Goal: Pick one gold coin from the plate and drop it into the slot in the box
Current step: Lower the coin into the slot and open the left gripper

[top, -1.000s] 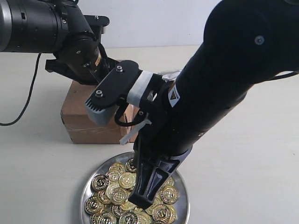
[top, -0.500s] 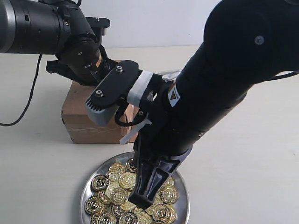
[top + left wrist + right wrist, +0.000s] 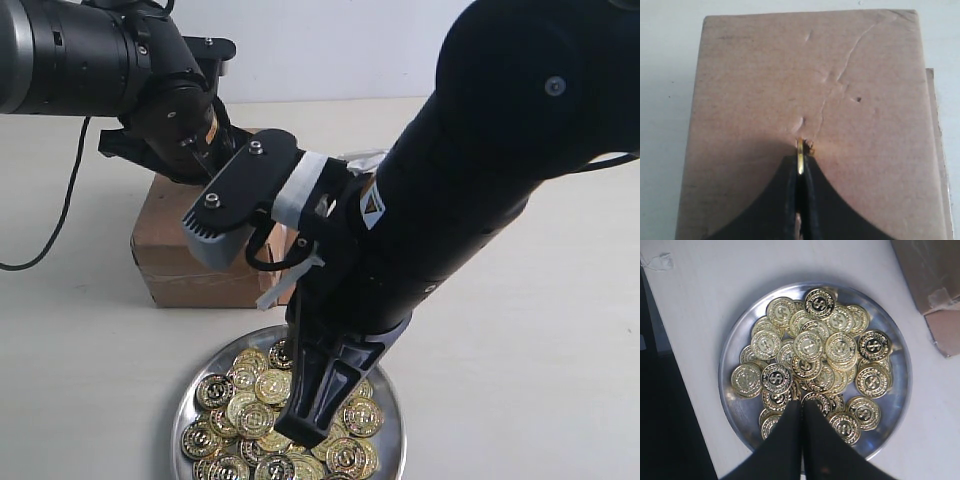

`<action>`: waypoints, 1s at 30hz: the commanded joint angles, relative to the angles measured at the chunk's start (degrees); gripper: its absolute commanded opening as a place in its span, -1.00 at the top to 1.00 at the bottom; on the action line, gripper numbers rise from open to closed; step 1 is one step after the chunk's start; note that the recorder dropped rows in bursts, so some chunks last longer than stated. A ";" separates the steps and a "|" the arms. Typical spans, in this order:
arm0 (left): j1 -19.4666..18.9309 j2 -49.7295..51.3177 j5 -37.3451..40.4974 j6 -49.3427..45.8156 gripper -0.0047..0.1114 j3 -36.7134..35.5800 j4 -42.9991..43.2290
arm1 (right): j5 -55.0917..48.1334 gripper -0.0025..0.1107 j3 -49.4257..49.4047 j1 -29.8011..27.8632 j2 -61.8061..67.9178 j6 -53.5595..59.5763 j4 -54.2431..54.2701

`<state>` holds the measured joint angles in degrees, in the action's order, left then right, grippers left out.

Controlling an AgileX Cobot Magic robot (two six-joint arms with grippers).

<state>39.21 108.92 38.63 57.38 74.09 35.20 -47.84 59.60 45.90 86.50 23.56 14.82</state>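
Observation:
A gold coin [image 3: 800, 156] stands on edge between the fingertips of my left gripper [image 3: 800, 165], which is shut on it. Its tip touches the brown cardboard box [image 3: 810, 100] at a small dark slot [image 3: 807, 145]. In the exterior view the left arm covers the top of the box [image 3: 180, 255]. My right gripper [image 3: 801, 407] is shut with nothing in it, hovering over the silver plate [image 3: 897, 400] heaped with several gold coins [image 3: 810, 347]. The exterior view shows that gripper [image 3: 305, 435] low above the plate [image 3: 392, 440].
The box's loose flap [image 3: 942, 335] lies on the pale table [image 3: 520, 320] beside the plate. A black cable [image 3: 60, 215] trails at the far left. The right arm's large black body fills the middle of the exterior view.

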 commanded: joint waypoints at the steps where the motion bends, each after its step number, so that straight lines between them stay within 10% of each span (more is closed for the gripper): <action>1: 0.22 0.35 0.08 -0.41 0.92 0.00 -0.59 | -0.11 0.96 0.39 0.09 -0.49 0.18 0.24; 14: 0.22 0.35 0.21 -0.84 0.20 0.00 -0.59 | -0.11 0.96 0.39 0.09 -0.49 0.18 0.24; 30: 0.22 -2.55 0.21 -2.13 0.20 0.00 2.53 | -0.10 0.96 0.39 0.09 -0.49 0.18 0.24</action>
<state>39.21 108.00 38.88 55.43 74.09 36.73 -47.84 59.60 45.90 86.50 23.47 14.82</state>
